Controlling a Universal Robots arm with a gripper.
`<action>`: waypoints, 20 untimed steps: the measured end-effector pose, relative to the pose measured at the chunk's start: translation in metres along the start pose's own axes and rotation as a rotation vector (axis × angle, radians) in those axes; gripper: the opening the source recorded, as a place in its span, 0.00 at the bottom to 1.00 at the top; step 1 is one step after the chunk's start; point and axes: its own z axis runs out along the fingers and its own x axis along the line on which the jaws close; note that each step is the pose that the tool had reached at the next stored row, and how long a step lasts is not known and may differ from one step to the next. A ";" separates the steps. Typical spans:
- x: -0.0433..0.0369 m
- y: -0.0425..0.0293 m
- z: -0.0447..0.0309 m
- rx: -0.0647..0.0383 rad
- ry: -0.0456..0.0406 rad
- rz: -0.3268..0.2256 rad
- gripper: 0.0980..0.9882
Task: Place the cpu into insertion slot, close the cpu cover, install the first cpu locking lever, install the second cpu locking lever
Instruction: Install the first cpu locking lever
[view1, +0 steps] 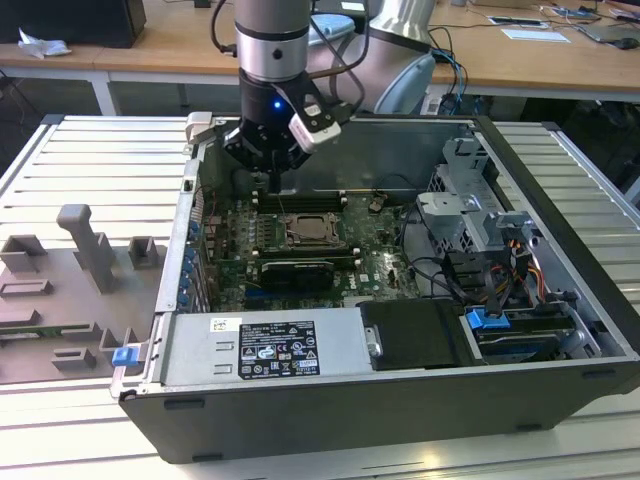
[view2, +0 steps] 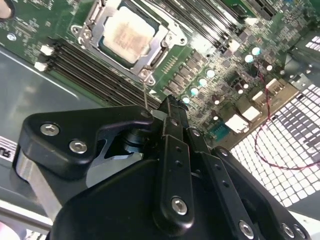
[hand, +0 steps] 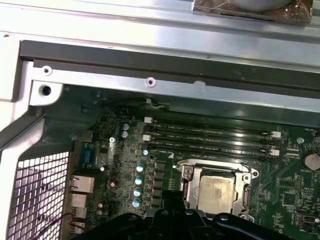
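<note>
You are seeing cpu (view2: 125, 32) sitting socketed, cover (view2: 167, 39) lying down around it, one lever (view2: 145, 95) seemingly standing unlatched, and gripper (view2: 170, 102) hovering beside it, fingers pressed together.

Black hand (view2: 170, 106), silver screws (view2: 180, 205)

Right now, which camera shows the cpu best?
The second wrist view: the cpu is largest there, its whole silver-grey top framed by the cpu cover. The first wrist view shows the cpu whole but smaller. The exterior view shows the cpu as a small square on the motherboard.
</note>
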 end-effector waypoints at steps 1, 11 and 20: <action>0.0015 0.0001 0.0003 0.000 0.0000 0.000 0.01; 0.0117 0.0088 0.0129 -0.002 0.0000 -0.002 0.01; 0.0066 0.0280 0.0148 -0.003 -0.0001 -0.002 0.01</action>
